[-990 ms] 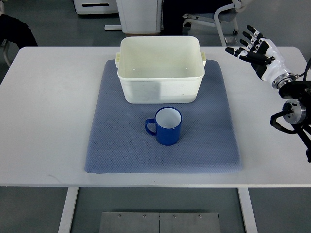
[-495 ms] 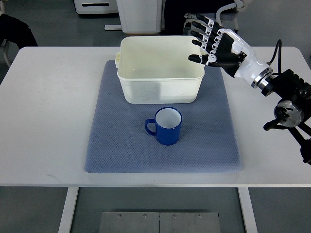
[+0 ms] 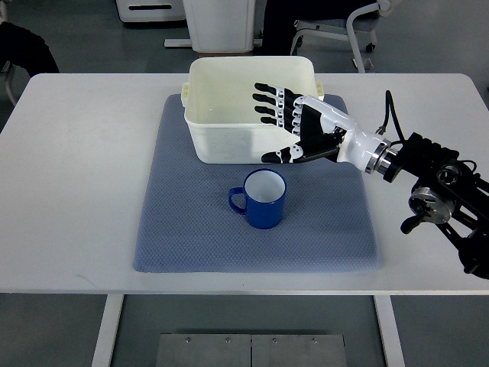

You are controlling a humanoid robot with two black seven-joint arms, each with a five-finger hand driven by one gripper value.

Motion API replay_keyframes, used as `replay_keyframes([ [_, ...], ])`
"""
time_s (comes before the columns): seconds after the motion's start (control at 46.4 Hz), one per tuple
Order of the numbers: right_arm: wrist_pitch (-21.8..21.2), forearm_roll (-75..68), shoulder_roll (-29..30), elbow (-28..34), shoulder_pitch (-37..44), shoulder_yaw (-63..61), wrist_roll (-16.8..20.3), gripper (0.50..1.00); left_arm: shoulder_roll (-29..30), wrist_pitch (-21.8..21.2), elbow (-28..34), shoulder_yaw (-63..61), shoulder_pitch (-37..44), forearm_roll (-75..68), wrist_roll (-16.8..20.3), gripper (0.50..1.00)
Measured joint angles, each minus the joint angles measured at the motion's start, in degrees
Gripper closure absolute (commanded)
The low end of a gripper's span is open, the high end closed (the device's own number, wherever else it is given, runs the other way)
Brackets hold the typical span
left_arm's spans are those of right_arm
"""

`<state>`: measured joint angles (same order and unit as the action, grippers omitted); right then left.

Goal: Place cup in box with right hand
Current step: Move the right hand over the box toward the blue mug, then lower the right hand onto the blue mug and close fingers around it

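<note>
A blue cup (image 3: 260, 199) with a white inside stands upright on the blue-grey mat (image 3: 191, 229), its handle pointing left. Just behind it stands the empty cream box (image 3: 221, 103). My right hand (image 3: 284, 126) reaches in from the right, hanging over the box's front right part, slightly above and behind the cup. Its fingers (image 3: 267, 98) are spread flat and hold nothing. The thumb (image 3: 280, 156) points toward the cup without touching it. My left arm is out of sight.
The white table (image 3: 76, 168) carries the mat and box. My right forearm and its black joints (image 3: 435, 187) lie over the table's right side. A chair (image 3: 351, 27) and white cabinets stand beyond the far edge.
My right hand has swung from the table's far right corner leftward and nearer, over the box's rim and down toward the cup. The cup and box have not moved.
</note>
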<state>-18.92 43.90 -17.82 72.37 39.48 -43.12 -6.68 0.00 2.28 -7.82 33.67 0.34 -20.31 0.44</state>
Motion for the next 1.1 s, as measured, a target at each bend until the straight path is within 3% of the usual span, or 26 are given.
replay_keyframes([
  [0.818, 0.12, 3.49, 1.96, -2.91, -3.11, 3.45, -0.92, 0.502, 0.0, 0.0, 0.0, -0.01, -0.08, 0.0, 0.0, 0.5],
  [1.098, 0.2, 3.66, 3.92, -6.97, -4.06, 3.75, -2.49, 0.502, 0.0, 0.0, 0.0, 0.0, 0.0, 0.0, 0.0, 0.5],
])
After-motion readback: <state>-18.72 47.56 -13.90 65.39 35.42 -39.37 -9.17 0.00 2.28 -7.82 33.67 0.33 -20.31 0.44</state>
